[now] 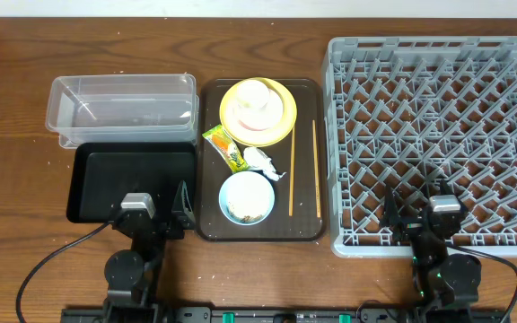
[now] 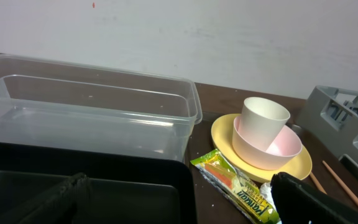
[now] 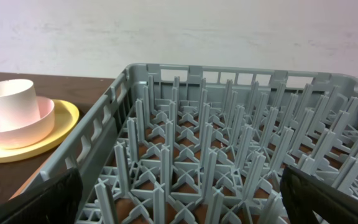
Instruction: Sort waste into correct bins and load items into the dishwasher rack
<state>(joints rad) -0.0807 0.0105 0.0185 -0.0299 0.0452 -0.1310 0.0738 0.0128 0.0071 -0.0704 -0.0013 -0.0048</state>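
Note:
The grey dishwasher rack [image 1: 330, 135] fills the right side. On a brown serving tray, a yellow plate [image 1: 285, 103] carries a pink bowl [image 2: 272, 149] with a white cup [image 2: 263, 121] in it. In front of the plate lie a snack wrapper [image 1: 224, 148], a crumpled white wrapper [image 1: 261, 161], a light blue bowl [image 1: 225, 193] holding rice grains [image 1: 248, 208], and two chopsticks [image 1: 291, 170]. A clear tub [image 1: 122, 108] and a black tray [image 1: 133, 184] sit to the left. My left gripper [image 2: 182, 202] hangs open over the black tray's near edge. The right gripper [image 3: 182, 202] is open and empty above the rack's near pegs.
The brown serving tray [image 1: 206, 215] sits between the black tray and the rack. Arm bases and cables run along the table's front edge. A white wall stands behind the table. The rack's upright pegs [image 3: 169, 143] rise just below my right fingers.

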